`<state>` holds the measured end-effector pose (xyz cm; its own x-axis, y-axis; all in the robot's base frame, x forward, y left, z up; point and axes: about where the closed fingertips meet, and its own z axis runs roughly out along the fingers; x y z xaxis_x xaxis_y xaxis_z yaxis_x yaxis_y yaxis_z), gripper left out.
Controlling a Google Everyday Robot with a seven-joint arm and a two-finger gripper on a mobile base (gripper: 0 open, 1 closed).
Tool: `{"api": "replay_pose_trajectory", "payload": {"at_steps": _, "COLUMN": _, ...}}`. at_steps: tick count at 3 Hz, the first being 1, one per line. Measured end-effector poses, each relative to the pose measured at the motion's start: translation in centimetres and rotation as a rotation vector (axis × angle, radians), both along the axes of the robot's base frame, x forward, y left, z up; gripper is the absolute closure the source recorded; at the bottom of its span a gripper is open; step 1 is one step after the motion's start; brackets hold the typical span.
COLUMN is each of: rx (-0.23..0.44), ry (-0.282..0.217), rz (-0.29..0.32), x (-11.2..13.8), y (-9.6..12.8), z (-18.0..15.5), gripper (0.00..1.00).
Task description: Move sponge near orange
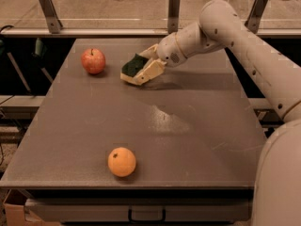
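1. Sponge point(134, 65) sits in the gripper point(135, 70) over the far half of the grey table point(202, 140), a little left of the table's middle line.
2. I see its dark green scouring face turned up and towards me, with the pale yellow foam showing along the lower left edge.
3. I read the jaws as clamped on the sponge: one cream finger point(149, 52) lies along its far side and the other along its near side, and the sponge fills the space between them.
4. The sponge hangs low over the tabletop with a dark shadow right under it; I cannot tell whether its lower edge touches the surface.
5. The white arm point(244, 46) comes in from the right side, bends at a rounded joint near the back rail point(117, 32), and reaches down and left to the gripper.
6. A red apple point(93, 60) rests on the table just to the left of the sponge, near it but apart from it.
7. The orange point(122, 161) lies close to the front edge, left of centre, well apart from the sponge and gripper, with open tabletop between them.
8. A drawer handle point(146, 216) shows under the table's front edge.
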<state>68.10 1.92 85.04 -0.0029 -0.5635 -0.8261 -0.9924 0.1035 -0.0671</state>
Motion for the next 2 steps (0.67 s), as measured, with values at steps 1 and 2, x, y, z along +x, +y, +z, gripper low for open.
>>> {"api": "replay_pose_trajectory", "payload": {"at_steps": 1, "rx": -0.001, "ry": -0.019, "rz": 0.017, "x": 0.3, "y": 2.3, "z": -0.4, "gripper": 1.00}}
{"api": "replay_pose_trajectory", "payload": {"at_steps": 2, "rx": 0.000, "ry": -0.024, "rz": 0.027, "x": 0.4, "y": 4.6, "z": -0.8, "gripper": 0.76}}
